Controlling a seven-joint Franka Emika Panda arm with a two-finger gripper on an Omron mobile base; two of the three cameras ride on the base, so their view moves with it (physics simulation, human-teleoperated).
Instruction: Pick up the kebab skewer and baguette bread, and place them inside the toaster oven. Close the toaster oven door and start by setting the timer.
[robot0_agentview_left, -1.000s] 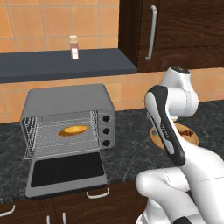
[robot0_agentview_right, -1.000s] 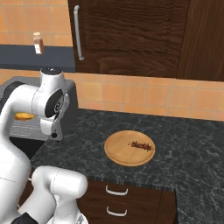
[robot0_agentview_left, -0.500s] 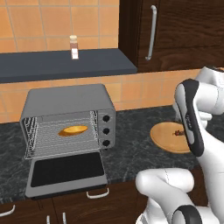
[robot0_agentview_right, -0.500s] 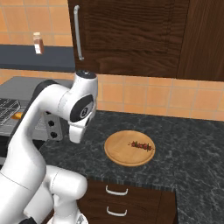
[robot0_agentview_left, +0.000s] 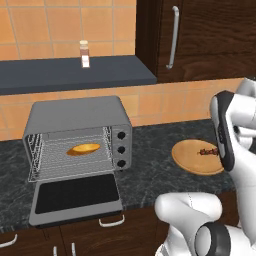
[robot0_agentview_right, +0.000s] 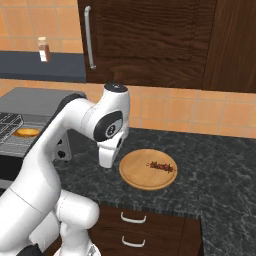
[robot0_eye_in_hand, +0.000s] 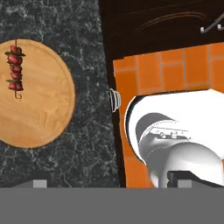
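Arm has swung right toward the round board (robot0_agentview_right: 147, 170) holding the kebab skewer (robot0_eye_in_hand: 15, 71); hand's opening cannot be told.

The arm (robot0_agentview_right: 75, 130) is built of smooth, glossy white shells, rounded and bulbous at each link. Dark grey to black bands ring the joints, and one joint cap (robot0_agentview_right: 111, 130) is a black disc bearing a small pale mark.

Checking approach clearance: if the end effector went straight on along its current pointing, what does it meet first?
Probably bare black countertop beside the round wooden board, not the kebab skewer, which sits off to one side. Depth is unclear.
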